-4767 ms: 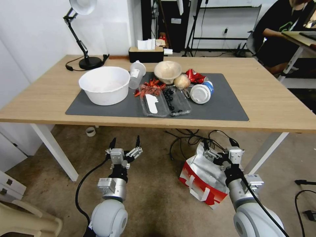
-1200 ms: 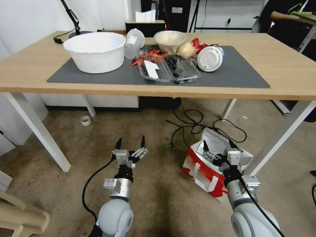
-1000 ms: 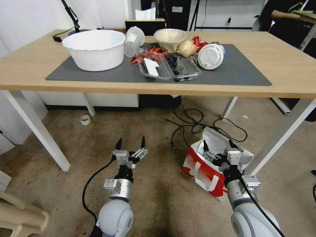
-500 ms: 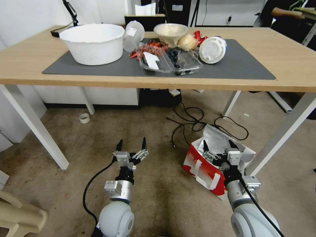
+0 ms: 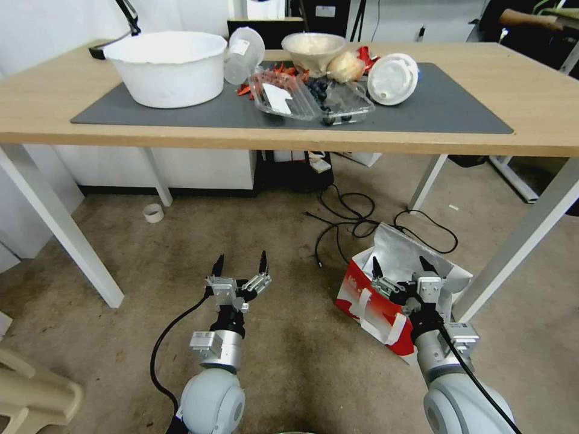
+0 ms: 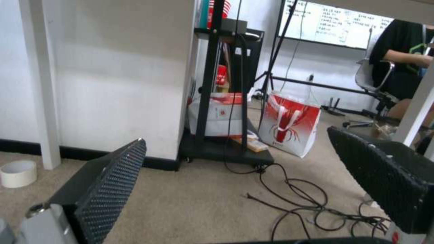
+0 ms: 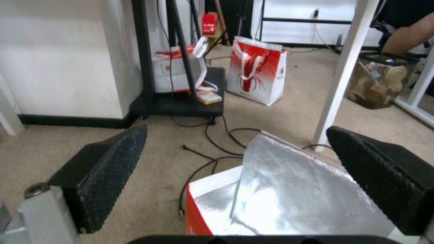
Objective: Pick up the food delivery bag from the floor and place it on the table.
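The food delivery bag point(image 5: 369, 299) stands on the carpet under the table's front right, red and white with white strap handles, its silver foil flap point(image 7: 289, 193) open and raised. My right gripper point(image 5: 400, 267) is open just above the bag's open top, its fingers point(image 7: 113, 169) spread either side of the foil. My left gripper point(image 5: 240, 264) is open with nothing in it over bare carpet, well left of the bag, and its fingers point(image 6: 113, 183) frame the floor. The light-wood table point(image 5: 289, 138) with a dark grey mat point(image 5: 434, 111) spans the upper head view.
A white bowl point(image 5: 166, 66), clear trays, cups and food crowd the mat. Black cables point(image 5: 356, 223) lie on the carpet behind the bag. A white table leg point(image 5: 512, 247) slants close on the bag's right. A second red-and-white bag point(image 7: 255, 74) stands farther back by a black stand.
The whole head view has shifted, so the camera has moved lower and the table sits higher in the picture. Both grippers stay open, the right one still over the bag.
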Available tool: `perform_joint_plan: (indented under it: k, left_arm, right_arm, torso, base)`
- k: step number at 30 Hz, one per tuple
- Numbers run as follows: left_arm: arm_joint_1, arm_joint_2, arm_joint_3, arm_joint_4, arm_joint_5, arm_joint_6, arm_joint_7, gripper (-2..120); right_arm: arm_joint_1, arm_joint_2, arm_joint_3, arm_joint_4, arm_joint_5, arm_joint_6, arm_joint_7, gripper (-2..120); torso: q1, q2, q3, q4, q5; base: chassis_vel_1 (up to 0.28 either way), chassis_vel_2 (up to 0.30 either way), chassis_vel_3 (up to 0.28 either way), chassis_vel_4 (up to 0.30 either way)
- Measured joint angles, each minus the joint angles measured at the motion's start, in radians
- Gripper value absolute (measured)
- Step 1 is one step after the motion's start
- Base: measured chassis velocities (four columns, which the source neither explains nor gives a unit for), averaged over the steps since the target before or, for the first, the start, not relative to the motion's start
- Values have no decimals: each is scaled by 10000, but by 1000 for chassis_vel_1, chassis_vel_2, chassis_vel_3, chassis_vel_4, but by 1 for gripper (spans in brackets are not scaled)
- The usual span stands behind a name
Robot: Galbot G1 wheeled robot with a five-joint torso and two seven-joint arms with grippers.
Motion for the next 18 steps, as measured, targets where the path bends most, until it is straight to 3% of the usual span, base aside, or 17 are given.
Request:
perform_joint_plan:
  k: [18]
  left_arm:
    - [76,-42,92,3,4,-164,12,100]
  right_arm:
    - [-67,49,-42,7,-45,65,0,100]
  torso:
    - [-40,-643,-558,-1,0]
  base:
    - [0,0,0,0]
